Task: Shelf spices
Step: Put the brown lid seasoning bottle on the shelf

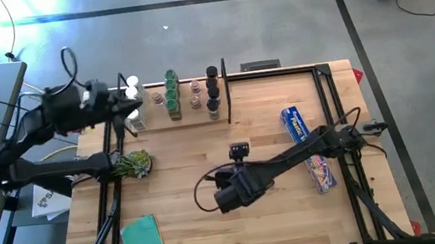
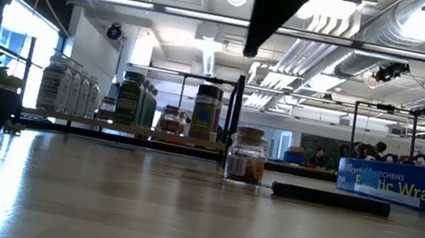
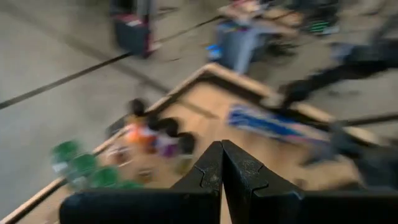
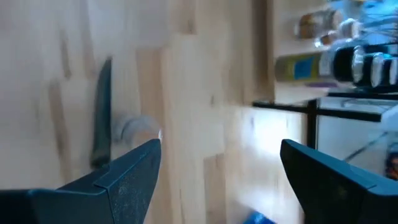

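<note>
Right now my right gripper [image 1: 229, 198] is wide open over mid-table, holding nothing. One spice jar [image 2: 246, 155] sits loose on the tabletop [image 1: 207, 233]. Farther back, left gripper [image 1: 138, 105] is closed by the shelf [image 1: 185, 119], where the other spices [image 1: 172, 94] stand.

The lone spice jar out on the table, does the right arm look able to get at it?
Probably yes. The right tool is open above bare tabletop near the jar, with only the knife lying beside it.
</note>
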Controlling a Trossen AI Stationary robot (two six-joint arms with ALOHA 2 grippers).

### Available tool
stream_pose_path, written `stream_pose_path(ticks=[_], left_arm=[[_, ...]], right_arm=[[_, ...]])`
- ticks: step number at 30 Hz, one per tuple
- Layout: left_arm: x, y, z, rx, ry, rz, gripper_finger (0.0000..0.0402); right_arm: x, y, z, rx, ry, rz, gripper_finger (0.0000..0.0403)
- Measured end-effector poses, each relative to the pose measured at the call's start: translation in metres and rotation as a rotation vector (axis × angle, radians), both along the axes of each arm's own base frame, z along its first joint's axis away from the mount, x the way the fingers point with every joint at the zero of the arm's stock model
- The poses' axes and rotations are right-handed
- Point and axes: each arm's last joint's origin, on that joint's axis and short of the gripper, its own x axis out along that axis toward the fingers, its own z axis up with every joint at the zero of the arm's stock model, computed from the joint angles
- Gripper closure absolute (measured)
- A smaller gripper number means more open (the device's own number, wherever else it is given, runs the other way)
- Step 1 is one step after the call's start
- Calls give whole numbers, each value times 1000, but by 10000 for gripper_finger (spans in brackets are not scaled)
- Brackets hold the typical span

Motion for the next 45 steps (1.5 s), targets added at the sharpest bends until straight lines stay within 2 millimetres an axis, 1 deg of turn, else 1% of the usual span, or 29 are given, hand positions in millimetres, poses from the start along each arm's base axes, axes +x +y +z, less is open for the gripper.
stream_pose_path(ticks=[2,4,9,12,14,18,21,26,30,33,35,37,39,43,45], left_arm=[[0,-11,1,15,-49,-95,402],[9,-20,-7,27,-99,-187,402],[50,-47,-36,88,-203,-453,401],[72,-66,-56,103,-171,-557,402],[85,-78,-69,132,-107,-568,402],[109,-102,-97,168,28,-553,397],[126,-117,-115,127,66,-540,377],[158,-135,-150,-19,100,-486,313],[184,-140,-176,-155,64,-375,251],[200,-141,-192,-227,21,-332,211],[211,-142,-200,-275,-40,-311,193],[220,-141,-208,-225,-78,-279,181],[226,-139,-215,-198,-108,-220,176],[229,-133,-224,-314,-103,-56,176],[229,-137,-231,-328,-63,44,179]], right_arm=[[-5,2,5,53,38,39,77],[-9,4,9,150,97,86,77],[-14,9,12,258,133,108,77],[-20,14,21,274,120,130,77],[-25,19,26,277,102,136,77],[-42,23,41,287,54,107,77],[-61,21,52,250,-5,54,77],[-96,8,63,182,-107,-65,77],[-115,-4,60,161,-154,-167,77],[-122,-9,54,143,-156,-203,77],[-124,-10,49,129,-143,-205,77],[-125,-11,44,117,-125,-205,77],[-126,-11,40,108,-110,-207,77],[-126,-11,36,116,-82,-200,77],[-126,-11,36,112,-69,-182,77]])
